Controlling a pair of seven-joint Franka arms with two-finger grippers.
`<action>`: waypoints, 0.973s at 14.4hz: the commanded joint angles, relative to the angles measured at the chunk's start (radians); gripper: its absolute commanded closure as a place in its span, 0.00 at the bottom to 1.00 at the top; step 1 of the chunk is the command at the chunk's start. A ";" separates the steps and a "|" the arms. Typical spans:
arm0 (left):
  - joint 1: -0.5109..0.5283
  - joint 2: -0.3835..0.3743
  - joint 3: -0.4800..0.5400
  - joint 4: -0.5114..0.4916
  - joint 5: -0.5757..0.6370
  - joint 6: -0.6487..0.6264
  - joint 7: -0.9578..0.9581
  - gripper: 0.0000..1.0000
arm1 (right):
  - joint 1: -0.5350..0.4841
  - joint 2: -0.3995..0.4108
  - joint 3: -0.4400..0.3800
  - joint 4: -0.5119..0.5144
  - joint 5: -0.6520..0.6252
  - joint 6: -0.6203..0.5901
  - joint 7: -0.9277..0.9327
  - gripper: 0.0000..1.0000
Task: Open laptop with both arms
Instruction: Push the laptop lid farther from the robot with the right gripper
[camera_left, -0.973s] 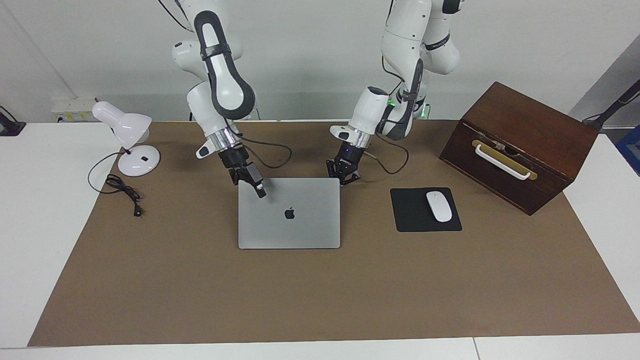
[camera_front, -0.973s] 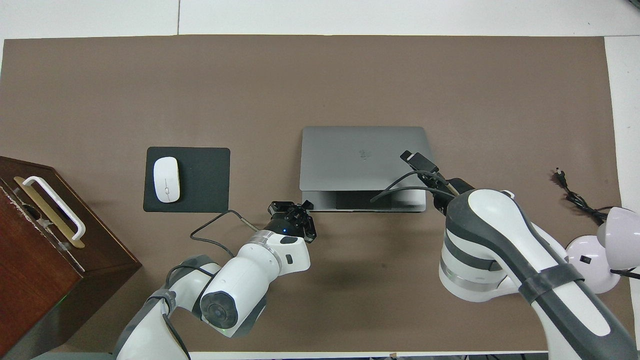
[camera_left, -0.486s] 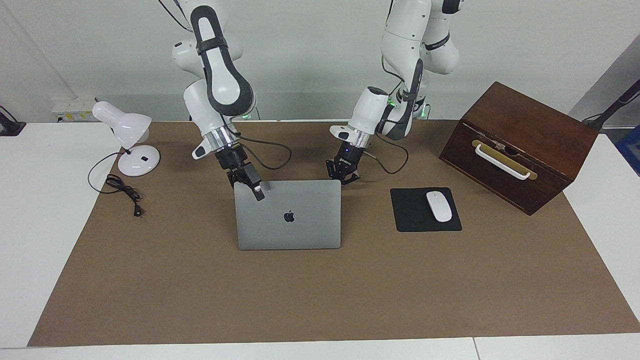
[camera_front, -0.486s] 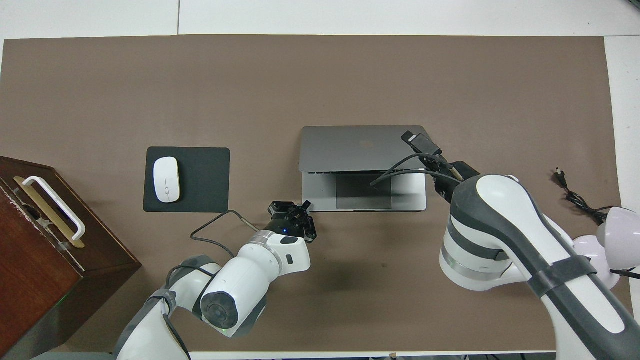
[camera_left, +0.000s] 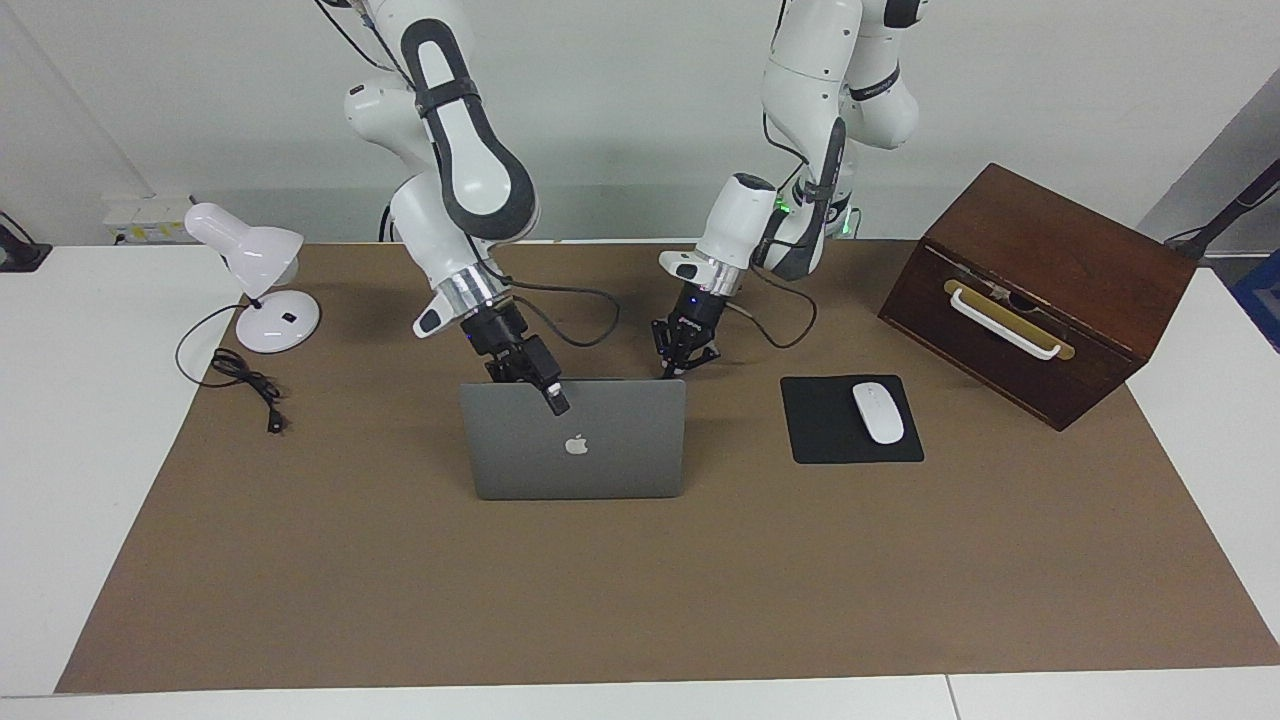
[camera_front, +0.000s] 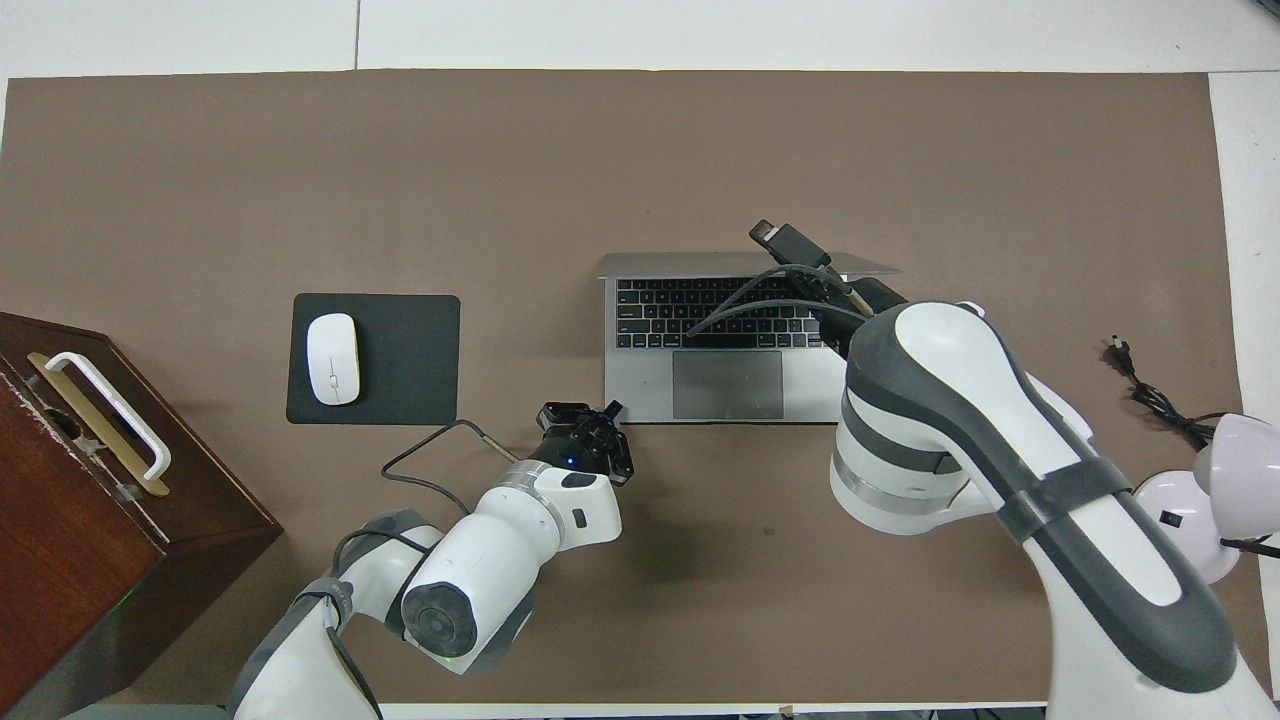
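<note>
The silver-grey laptop (camera_left: 620, 465) stands open in the middle of the brown mat, its lid close to upright with the apple logo facing away from the robots. Its black keyboard (camera_front: 690, 312) and grey trackpad show from above. My right gripper (camera_left: 527, 377) (camera_front: 812, 278) is at the lid's top edge, in from the corner at the right arm's end. My left gripper (camera_left: 683, 362) (camera_front: 598, 425) is shut, its tips down at the base's corner nearest the robots, at the left arm's end.
A black mouse pad (camera_left: 820, 435) with a white mouse (camera_left: 878, 412) lies beside the laptop toward the left arm's end. A brown wooden box (camera_left: 1040, 270) with a white handle stands past it. A white desk lamp (camera_left: 255, 270) and its cable (camera_left: 245, 385) sit at the right arm's end.
The lid has swung up from partly open to close to upright, uncovering the keyboard. My right gripper rose with its top edge and shifted toward the lid's middle. The left gripper stayed put.
</note>
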 joint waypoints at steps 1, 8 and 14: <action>-0.021 0.043 0.015 0.025 -0.019 0.012 0.003 1.00 | -0.019 0.087 -0.003 0.098 0.018 -0.013 -0.011 0.00; -0.021 0.044 0.015 0.025 -0.019 0.012 0.003 1.00 | -0.015 0.119 -0.003 0.175 -0.007 -0.016 -0.014 0.00; -0.021 0.044 0.015 0.025 -0.019 0.012 0.003 1.00 | -0.019 0.153 -0.003 0.271 -0.019 -0.018 -0.011 0.00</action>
